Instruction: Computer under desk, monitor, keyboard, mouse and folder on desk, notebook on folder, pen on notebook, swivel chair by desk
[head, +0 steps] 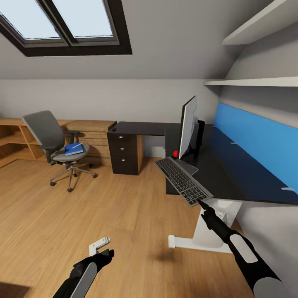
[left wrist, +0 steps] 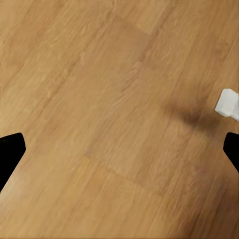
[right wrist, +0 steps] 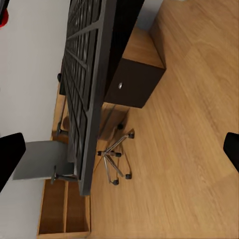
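One item, the keyboard [head: 183, 180], is lying by the open right gripper [head: 201, 203] at the desk [head: 231, 174] edge; the left gripper [head: 100, 247] is being kept parted; the folder [head: 74, 148] is being left on the swivel chair [head: 54, 140].

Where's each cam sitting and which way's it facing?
Head view: high on the robot, facing forward and down at the glossy black L-shaped desk; both arms show, right pincer open at the slim silver-grey keyboard.
Left wrist view: on the left arm, facing the wooden floor; dark fingertips at the edges.
Right wrist view: on the right arm, looking along the keyboard toward the grey swivel chair.
Shared: head and right wrist views both show keyboard and chair.
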Controlling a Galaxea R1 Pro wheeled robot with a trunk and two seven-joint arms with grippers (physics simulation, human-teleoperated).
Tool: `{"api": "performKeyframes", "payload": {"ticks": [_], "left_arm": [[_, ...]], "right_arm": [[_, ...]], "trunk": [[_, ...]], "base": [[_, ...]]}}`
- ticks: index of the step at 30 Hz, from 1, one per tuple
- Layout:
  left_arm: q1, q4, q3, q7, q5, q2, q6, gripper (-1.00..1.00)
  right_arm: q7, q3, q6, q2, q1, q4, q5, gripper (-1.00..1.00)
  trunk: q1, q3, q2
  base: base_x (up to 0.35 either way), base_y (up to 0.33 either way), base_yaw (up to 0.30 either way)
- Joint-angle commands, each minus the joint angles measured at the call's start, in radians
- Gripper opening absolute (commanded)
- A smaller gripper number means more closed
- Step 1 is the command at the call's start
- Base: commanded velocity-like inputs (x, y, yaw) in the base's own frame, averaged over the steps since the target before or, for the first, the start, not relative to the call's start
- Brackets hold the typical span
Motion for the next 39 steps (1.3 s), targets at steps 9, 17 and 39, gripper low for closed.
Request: {"api": "performKeyframes", "payload": {"ticks": [9, 17, 39], "left_arm": [[-0.001, -0.002, -0.003, 0.009, 0.009, 0.001, 0.001, 1.0], [-0.001, -0.001, -0.004, 0.009, 0.009, 0.0, 0.001, 1.0], [-0.001, -0.001, -0.004, 0.009, 0.009, -0.006, 0.001, 1.0]], "right_arm": [[-0.001, -0.004, 0.006, 0.003, -0.001, 0.0, -0.009, 1.0], [-0.001, -0.005, 0.006, 0.007, -0.001, 0.0, -0.008, 1.0], [-0.004, -0.005, 0.006, 0.007, -0.001, 0.0, -0.005, -1.0]], "trunk": [[0.0, -0.001, 0.0], [0.0, -0.001, 0.0], [0.0, -0.001, 0.0]], "base": [[0.064, 0.045, 0.0], [0.091, 0.06, 0.0], [0.059, 0.001, 0.0]]}}
